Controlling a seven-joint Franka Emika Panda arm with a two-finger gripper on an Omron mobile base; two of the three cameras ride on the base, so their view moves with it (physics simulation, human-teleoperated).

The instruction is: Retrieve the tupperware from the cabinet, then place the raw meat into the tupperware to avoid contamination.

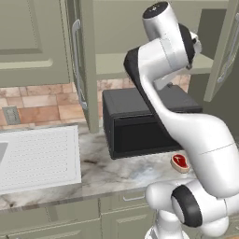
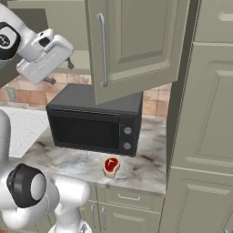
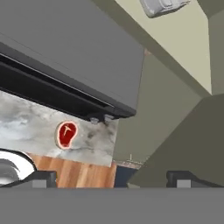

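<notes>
Gripper (image 3: 111, 177) open and empty, raised in front of the open cabinet (image 1: 88, 60) at the upper middle of the left base frame. Tupperware (image 3: 164, 6) sits on the inner shelf — top edge of the hand view. Raw meat (image 2: 111, 166) on the counter (image 2: 86, 164), just in front of the microwave (image 2: 91, 125). Advice: level the hand with the shelf, straddle one container wall — clear of the door.
</notes>
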